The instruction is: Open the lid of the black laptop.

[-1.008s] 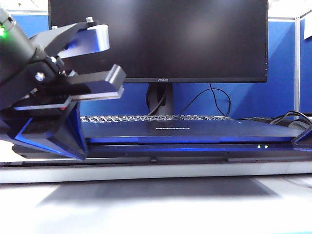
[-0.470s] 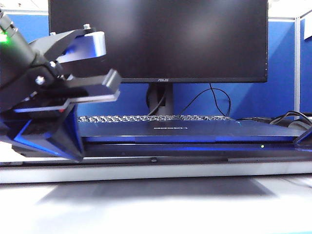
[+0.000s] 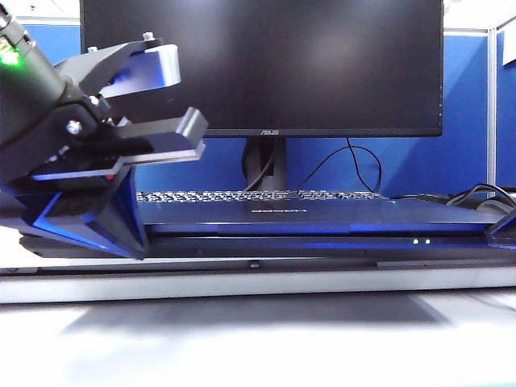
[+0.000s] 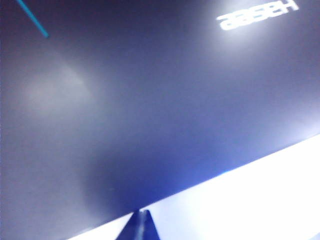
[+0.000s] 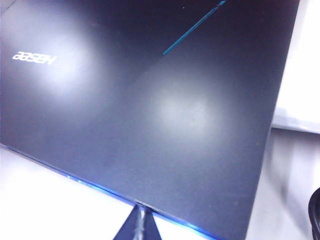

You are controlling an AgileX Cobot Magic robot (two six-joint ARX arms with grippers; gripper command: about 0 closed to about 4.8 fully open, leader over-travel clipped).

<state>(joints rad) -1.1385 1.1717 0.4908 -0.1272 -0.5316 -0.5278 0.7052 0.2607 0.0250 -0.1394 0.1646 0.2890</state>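
The wide, slim black laptop (image 3: 314, 230) lies shut at six o'clock below the big ASUS monitor (image 3: 262, 64). Its thin, glossy dark panel lid (image 5: 150, 115) looks stiff but slippery, so I'd lift at the front lip. My left gripper (image 4: 140, 226) and right gripper (image 5: 139, 224) sit at that lip, fingertips pressed together.

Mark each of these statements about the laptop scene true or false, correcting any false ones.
1. The lid lies flat on the black laptop. True.
2. The ASUS monitor shows a bright picture. False: its screen is dark.
3. The left gripper and right gripper are both at the laptop's front edge. True.
4. The lid carries no logo. False: light lettering shows on it.
5. Green lights glow on the laptop's front edge. True.
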